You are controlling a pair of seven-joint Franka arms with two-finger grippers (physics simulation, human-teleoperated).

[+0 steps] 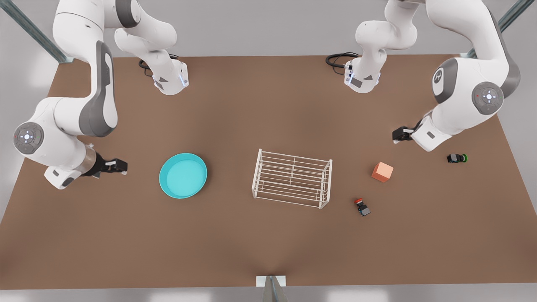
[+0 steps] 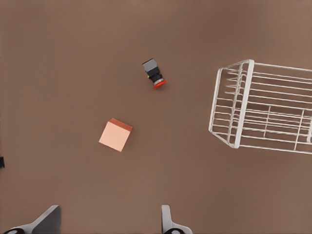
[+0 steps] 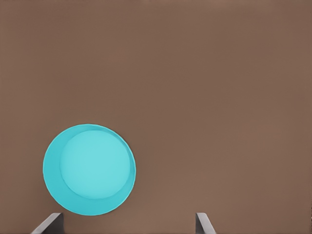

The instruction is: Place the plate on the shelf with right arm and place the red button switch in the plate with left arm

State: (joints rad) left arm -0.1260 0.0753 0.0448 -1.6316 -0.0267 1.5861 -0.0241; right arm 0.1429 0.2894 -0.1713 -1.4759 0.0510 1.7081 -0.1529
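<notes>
Brown bench [image 1: 268, 251], all objects lying loose on it. Nearest the front camera: red button switch [image 1: 361, 206] on its side, just off the shelf's corner toward the front view's right, touching nothing; left wrist view shows it too [image 2: 154, 74], red cap pointing away from the black body. The shelf [image 1: 292, 178], a white wire rack, stands upright mid-bench and holds nothing; one end frame is seen in the left wrist view [image 2: 261, 108]. The plate [image 1: 183, 175], turquoise, lies flat on the bench toward the front view's left, well apart from the shelf, nothing in it; the right wrist view has it below and ahead of that gripper [image 3: 89, 169]. Orange cube [image 1: 382, 172] sits between the shelf and the arm on the front view's right, near the red switch but apart from it [image 2: 115, 135]. Green-capped switch [image 1: 457, 158] farther toward the front view's right, on its side. Right gripper [image 1: 117, 167] is beside the plate on the front view's left, not touching it, fingers spread apart, nothing held. Left gripper [image 1: 400, 134] is above the bench beyond the cube, fingers spread wide in its wrist view [image 2: 109, 222], nothing held.
</notes>
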